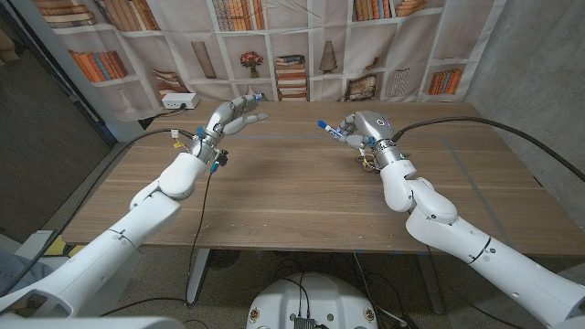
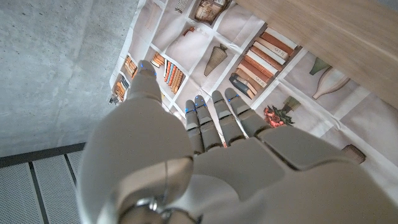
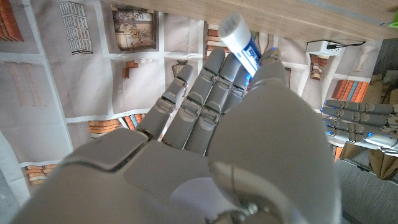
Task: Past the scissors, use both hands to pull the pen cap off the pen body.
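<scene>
Both arms are glossy white rounded plastic shells with ball-like elbow joints. The silver-grey metallic left hand (image 1: 230, 117) and matching right hand (image 1: 358, 128) have segmented fingers (image 3: 200, 99) with tiny blue-lit tips. There's exposed wiring with little blue and yellow connectors at each wrist, plus a thick black cable (image 1: 475, 123) running off the right forearm and a thinner one off the left.

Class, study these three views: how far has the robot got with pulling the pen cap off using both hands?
Done: the right hand already holds a blue-and-white pen, its end poking past the fingers. In hand: the left hand hovers over the table, fingers spread, holding nothing. Left: bringing the hands together, gripping the cap and pulling. The cap is still on.
</scene>
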Action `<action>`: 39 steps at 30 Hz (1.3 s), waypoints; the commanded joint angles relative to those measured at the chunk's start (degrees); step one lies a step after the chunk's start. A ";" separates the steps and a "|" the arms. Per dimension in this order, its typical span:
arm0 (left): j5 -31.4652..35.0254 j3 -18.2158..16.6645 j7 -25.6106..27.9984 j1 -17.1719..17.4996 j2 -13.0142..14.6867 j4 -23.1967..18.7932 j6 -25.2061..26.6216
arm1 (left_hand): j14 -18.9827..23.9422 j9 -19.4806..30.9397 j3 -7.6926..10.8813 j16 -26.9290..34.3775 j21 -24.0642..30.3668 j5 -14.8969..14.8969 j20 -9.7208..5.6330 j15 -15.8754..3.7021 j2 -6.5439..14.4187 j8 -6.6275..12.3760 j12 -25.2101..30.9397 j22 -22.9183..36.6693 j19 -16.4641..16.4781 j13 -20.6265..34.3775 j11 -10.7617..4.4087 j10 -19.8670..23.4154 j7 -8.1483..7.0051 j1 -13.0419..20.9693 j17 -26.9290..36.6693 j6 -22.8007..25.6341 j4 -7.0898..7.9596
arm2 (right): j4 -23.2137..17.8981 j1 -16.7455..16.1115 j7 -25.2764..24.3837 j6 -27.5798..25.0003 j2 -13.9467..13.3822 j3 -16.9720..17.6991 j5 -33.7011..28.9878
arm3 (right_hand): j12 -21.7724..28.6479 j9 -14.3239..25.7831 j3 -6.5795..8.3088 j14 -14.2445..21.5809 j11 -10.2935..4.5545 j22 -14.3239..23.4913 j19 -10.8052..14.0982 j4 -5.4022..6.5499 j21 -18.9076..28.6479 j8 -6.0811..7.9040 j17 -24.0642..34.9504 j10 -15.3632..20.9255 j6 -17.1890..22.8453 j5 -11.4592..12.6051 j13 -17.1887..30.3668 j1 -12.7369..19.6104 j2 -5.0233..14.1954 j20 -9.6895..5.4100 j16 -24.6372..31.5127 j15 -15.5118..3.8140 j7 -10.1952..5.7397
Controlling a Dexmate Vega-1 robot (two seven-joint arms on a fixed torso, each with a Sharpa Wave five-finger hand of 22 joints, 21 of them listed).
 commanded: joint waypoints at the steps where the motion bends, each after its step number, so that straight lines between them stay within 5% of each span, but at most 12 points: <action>1: 5.89 0.82 -1.89 -2.53 3.44 -3.81 3.63 | 0.78 0.26 -1.13 -0.31 -0.35 -0.28 -1.02 -2.52 -2.25 -0.19 -0.15 0.15 0.02 0.24 -0.32 0.51 -0.26 -0.82 0.11 0.45 0.62 | 0.38 -1.00 -2.16 4.78 1.94 1.52 7.11 | -0.21 0.14 -0.52 0.26 -1.65 0.14 0.71 0.13 -0.23 0.09 0.10 2.26 4.05 0.25 0.30 4.87 5.09 -1.51 -0.04 -1.35 -3.70; 7: 8.39 0.55 -2.95 -2.66 5.89 -8.80 8.31 | 3.65 0.34 -1.88 0.45 0.11 -0.03 -1.31 -2.51 -3.02 0.57 0.43 0.24 1.90 0.31 -0.67 3.29 -0.71 -1.95 0.27 3.49 1.75 | 1.98 -0.60 -3.54 8.43 2.73 1.69 10.02 | -0.33 0.12 -0.89 0.26 -1.67 0.15 0.80 0.30 -0.23 0.05 0.14 2.35 3.97 0.28 0.36 5.01 5.26 -1.47 -0.03 -1.38 -3.72; 11: 7.91 0.32 -5.83 -3.37 7.91 -12.05 11.90 | 5.08 0.35 -0.47 0.52 0.36 0.22 -1.13 -2.75 -1.41 0.68 0.45 0.31 3.08 0.34 -1.05 4.67 -0.65 0.54 0.31 4.80 1.21 | 3.95 -0.35 -5.04 11.46 3.80 1.78 12.21 | -0.71 0.01 -1.30 0.36 -1.65 0.17 0.84 0.46 -0.24 0.02 -0.15 2.41 4.06 0.35 0.07 5.24 5.41 -2.62 -0.19 -1.36 -3.72; 22: 10.31 -0.56 -12.14 -7.48 13.89 -19.19 18.16 | 5.12 0.35 0.26 0.01 -0.27 0.05 -1.28 -3.13 -1.24 0.60 0.16 0.32 2.04 0.35 -1.55 5.31 -1.06 2.34 0.23 5.67 0.91 | 7.41 0.15 -4.64 18.91 4.57 1.86 18.12 | -1.58 -0.26 -2.76 -0.75 -1.86 0.26 0.07 1.57 -0.41 -0.15 -0.66 3.08 4.11 0.59 -1.26 4.67 5.55 -3.15 -0.80 -1.14 -3.87; 30: 10.57 -0.60 -18.12 -12.39 16.62 -24.78 27.12 | 5.19 0.36 -0.01 -0.10 -0.41 -0.07 -1.21 -3.06 -1.40 0.42 0.19 0.33 1.91 0.37 -1.30 6.11 -0.80 1.59 0.28 5.89 1.62 | 8.13 0.74 -2.99 20.37 3.98 1.08 18.47 | -1.61 -0.17 -3.36 -0.96 -1.90 0.28 -0.27 1.98 -0.37 -0.21 -0.64 2.97 4.01 0.72 -1.17 4.92 5.82 -2.97 -0.74 -1.12 -3.92; 39: 22.09 4.05 -22.79 -20.00 18.72 -29.79 33.11 | 6.23 0.38 1.38 -0.17 -0.44 -0.12 -1.48 -3.67 -0.08 0.48 0.08 0.35 2.29 0.38 -2.45 7.54 -1.68 3.86 0.24 7.38 1.19 | 9.54 0.20 -2.03 24.51 4.80 1.08 22.28 | -1.67 -0.26 -4.18 -1.64 -1.94 0.27 -0.57 2.59 -0.34 -0.28 -0.73 3.03 4.04 0.89 -1.25 5.08 5.91 -2.74 -0.87 -0.99 -3.98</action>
